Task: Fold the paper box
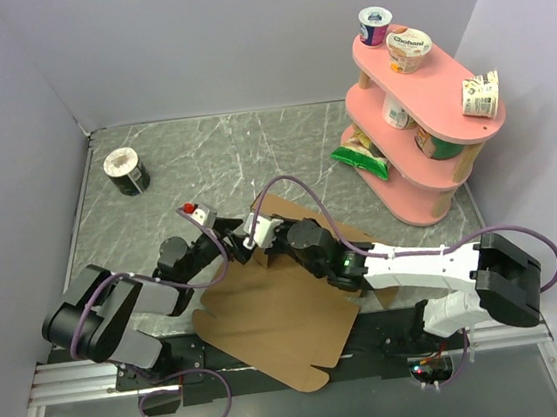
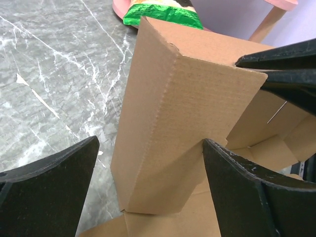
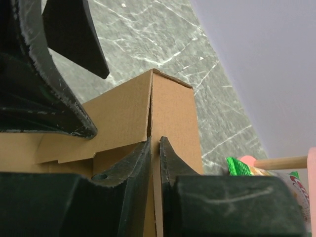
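Observation:
The paper box (image 1: pixel 281 319) is a brown cardboard sheet lying flat at the near middle of the table, with its back wall and the adjoining end flap (image 2: pixel 168 123) raised upright, forming a corner at the far left. My left gripper (image 2: pixel 150 148) is open and straddles that flap; its right finger (image 2: pixel 256 197) touches the flap's edge, and its left finger (image 2: pixel 49 192) stands apart from it. From the other side, my right gripper (image 3: pixel 155 143) is shut on the thin edge of the raised cardboard (image 3: pixel 173 113). In the top view both grippers meet at the flap, the left gripper (image 1: pixel 231 246) beside the right gripper (image 1: pixel 265 242).
A pink tiered shelf (image 1: pixel 420 122) with several yogurt cups stands at the back right, a green snack bag (image 1: pixel 358 159) at its foot. A small round container (image 1: pixel 126 171) sits at the back left. Walls close in the marble table (image 1: pixel 252 151) on three sides.

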You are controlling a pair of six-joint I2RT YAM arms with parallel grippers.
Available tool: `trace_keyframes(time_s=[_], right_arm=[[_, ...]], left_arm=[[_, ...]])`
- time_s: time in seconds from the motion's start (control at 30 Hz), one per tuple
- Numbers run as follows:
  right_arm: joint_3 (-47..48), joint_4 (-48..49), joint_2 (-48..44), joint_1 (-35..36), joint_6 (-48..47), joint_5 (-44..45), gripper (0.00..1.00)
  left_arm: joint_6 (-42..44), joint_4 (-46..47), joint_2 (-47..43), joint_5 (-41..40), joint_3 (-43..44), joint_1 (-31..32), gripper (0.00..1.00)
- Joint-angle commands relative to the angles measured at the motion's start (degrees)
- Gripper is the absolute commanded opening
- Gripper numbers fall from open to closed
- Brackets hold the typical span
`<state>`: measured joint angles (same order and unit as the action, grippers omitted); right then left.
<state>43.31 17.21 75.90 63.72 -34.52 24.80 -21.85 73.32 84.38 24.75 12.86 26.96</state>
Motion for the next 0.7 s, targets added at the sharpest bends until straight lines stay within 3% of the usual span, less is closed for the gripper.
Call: trace_keyframes(time_s=[0.0,0.1,0.67], right_arm=[[1.87,-4.46,0.04,-0.09,2.18,-2.74,0.16],[2.22,-5.61,-0.49,-0.35,2.09,-2.74,0.11],[3.97,-8.42,-1.45,-1.32,0.86,-3.88,0.06]], left_arm=[[4.09,-0.36,0.52,-3.39,1.64,1.86,0.91],[5.14,-2.12,0.7,-5.5,2.43,2.92,0.9],[9.37,-6.96,0.26,-12.01,2.7,5.47,0.9]])
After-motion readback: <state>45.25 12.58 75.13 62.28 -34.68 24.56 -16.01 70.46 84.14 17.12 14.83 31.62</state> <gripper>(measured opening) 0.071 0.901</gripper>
